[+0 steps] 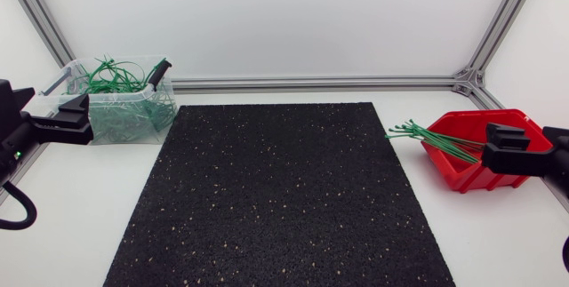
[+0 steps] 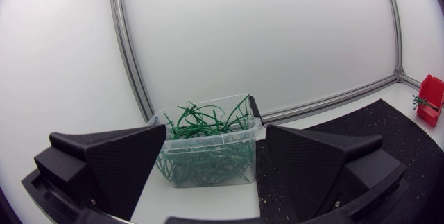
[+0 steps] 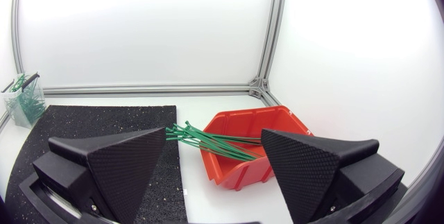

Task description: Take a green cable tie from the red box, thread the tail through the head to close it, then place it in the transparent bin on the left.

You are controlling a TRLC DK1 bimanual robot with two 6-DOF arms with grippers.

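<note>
While the left gripper [image 2: 215,137] and the right gripper [image 3: 214,135] hang spread and empty at either side, a black speckled mat [image 1: 280,198] fills the middle.
Far left, the transparent bin [image 1: 133,118] holds a tangle of looped green ties [image 1: 111,78]. At right, the red box [image 1: 462,176] holds straight green cable ties [image 1: 427,134], which jut over its left rim towards the mat.
</note>
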